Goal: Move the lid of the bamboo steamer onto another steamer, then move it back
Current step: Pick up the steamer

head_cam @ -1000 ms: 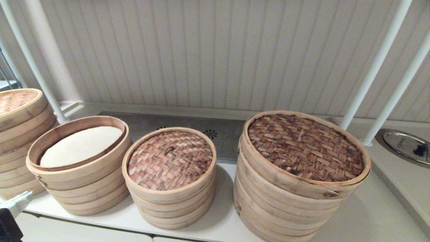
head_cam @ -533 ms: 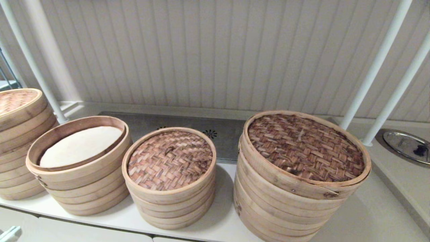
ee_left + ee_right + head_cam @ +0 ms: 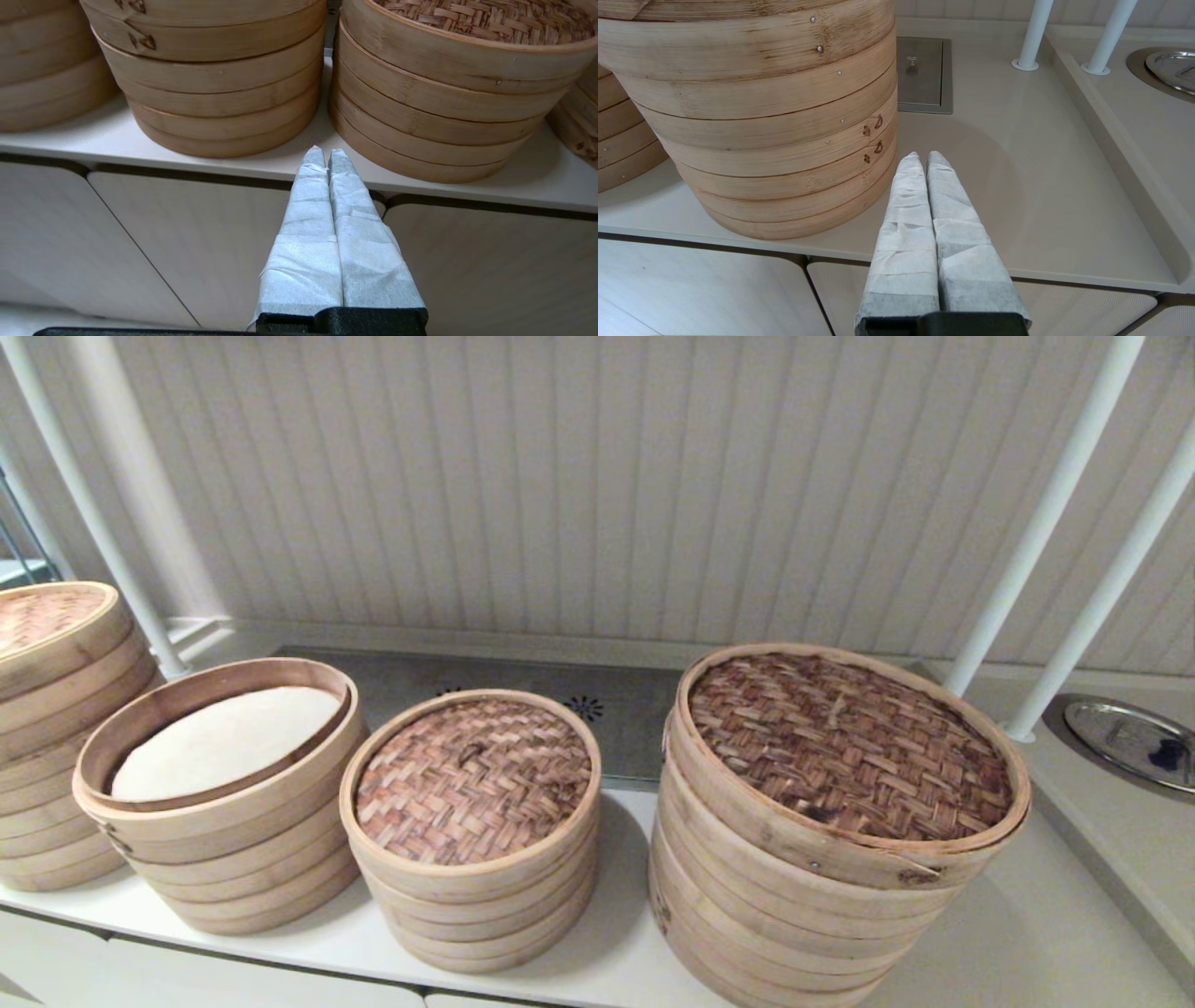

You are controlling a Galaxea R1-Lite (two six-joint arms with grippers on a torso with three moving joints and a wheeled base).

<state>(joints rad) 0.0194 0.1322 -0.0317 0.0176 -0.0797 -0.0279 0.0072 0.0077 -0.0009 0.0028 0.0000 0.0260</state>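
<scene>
The left gripper (image 3: 327, 151) has its two wrapped fingers pressed flat together with nothing between them, and it hangs below the counter (image 3: 289, 163), in front of the cabinet doors (image 3: 187, 233), its tips aimed up at the counter's front edge. Just past those tips and higher up is the gap between two bamboo stacks that stand close together but apart. On the side of that gap toward the other arm is the stack that carries the bamboo steamer lid (image 3: 473, 779), which sits level and seated in the top ring, its small dark loop handle showing near the middle of the herringbone weave. On the outer side of the gap stands the open steamer (image 3: 243, 859), uncovered, with a white liner (image 3: 224, 737) lying inside its top ring. Further out on that same side is another lidded stack (image 3: 51, 709), touching or nearly touching the open steamer. The right gripper (image 3: 923, 156) also has its fingers closed against each other and is empty, held low at the counter's front edge. Ahead of it, on the side toward the left arm, rises the widest stack (image 3: 761, 116), topped by a coarse dark-woven lid (image 3: 845, 747). Beyond its tips lie a metal plate (image 3: 922, 74) set into the counter and two white poles (image 3: 1034, 32). Neither gripper shows in the head view
</scene>
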